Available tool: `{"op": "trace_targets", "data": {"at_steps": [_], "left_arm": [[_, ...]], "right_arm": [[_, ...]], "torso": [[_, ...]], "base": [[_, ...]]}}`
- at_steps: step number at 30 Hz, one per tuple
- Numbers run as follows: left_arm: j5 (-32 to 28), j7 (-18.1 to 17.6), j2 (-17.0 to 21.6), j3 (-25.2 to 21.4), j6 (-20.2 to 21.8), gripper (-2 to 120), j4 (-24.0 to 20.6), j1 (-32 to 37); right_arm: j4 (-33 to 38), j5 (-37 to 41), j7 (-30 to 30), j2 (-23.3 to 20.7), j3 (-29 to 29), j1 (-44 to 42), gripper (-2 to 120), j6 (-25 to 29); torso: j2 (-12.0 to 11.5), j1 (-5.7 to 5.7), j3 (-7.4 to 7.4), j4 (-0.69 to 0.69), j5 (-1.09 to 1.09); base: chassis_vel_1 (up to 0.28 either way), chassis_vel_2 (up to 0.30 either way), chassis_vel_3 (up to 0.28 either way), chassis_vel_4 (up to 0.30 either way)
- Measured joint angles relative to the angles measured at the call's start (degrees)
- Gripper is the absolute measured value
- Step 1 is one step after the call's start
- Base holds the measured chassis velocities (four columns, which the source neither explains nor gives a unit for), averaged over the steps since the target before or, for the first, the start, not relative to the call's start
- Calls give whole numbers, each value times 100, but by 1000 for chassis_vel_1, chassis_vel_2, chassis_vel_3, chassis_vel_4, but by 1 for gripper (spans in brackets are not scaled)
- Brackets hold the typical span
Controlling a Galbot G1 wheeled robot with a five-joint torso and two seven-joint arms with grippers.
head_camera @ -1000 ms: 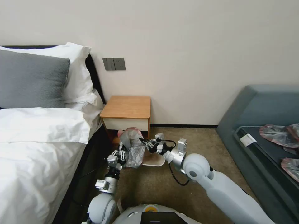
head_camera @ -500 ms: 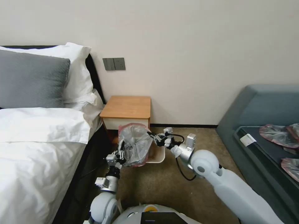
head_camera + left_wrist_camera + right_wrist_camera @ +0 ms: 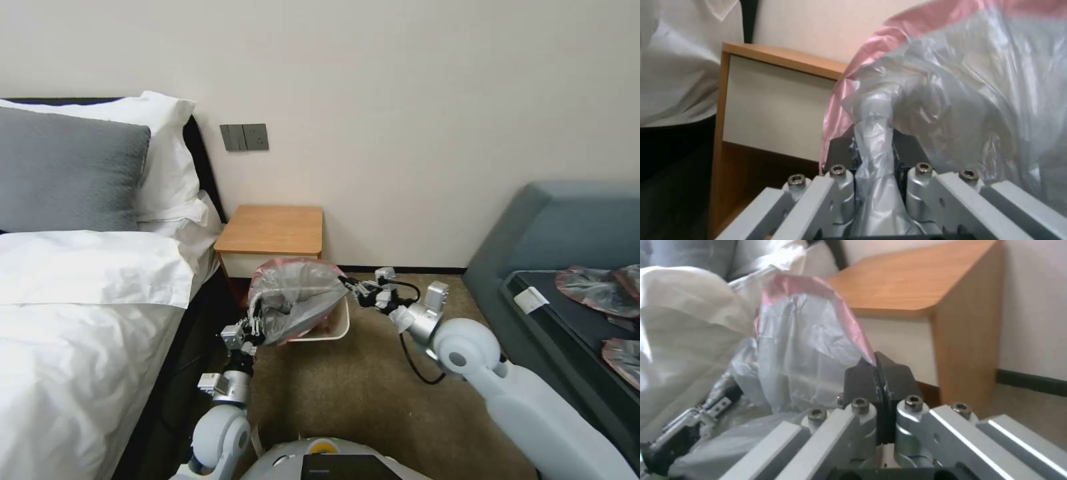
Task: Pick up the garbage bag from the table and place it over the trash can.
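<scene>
The garbage bag [image 3: 297,297] was up off the floor and stretched between the two grippers — thin, crinkled, see-through grey plastic, with its pinkish-red rim arching across the top edge. It hung directly over the trash can [image 3: 333,331], draping into the cream bin's opening on the side nearer the bed, while the bin's far rim and corner stayed bare and visible just beneath the right fingers.

The left gripper [image 3: 257,327] was clamped hard on the bag; in the left wrist view a twisted rope of grey plastic ran straight down between the dark pads [image 3: 840,151], and the rest of the bag ballooned out beyond the fingertips, pink rim curving overhead. The right gripper [image 3: 352,288] was pinched tight too — the right wrist view showed its two black pads [image 3: 862,378] pressed flat together with the pink edge of the bag caught at their tips and the grey sheet spreading away from them.

The table [image 3: 272,230] stood just behind the bag, its orange-brown top bare, its white drawer front partly hidden by the raised plastic. Beside the left fingers was the white bed [image 3: 80,293].
</scene>
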Motion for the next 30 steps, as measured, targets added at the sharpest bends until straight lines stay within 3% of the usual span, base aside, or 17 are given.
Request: {"op": "trace_targets", "data": {"at_steps": [18,30], "left_arm": [[-403,118,57,-109,-112,9,-117,25],[-973,324,70,-204,-190,9,-187,-15]], "right_arm": [[-65,521,442,9,380,-339,0,-150],[-302,872,349,104,428,-405,0,-311]], "torso": [[0,0,0,1,0],[0,0,0,1,0]], "base": [[0,0,0,0],[0,0,0,0]]}}
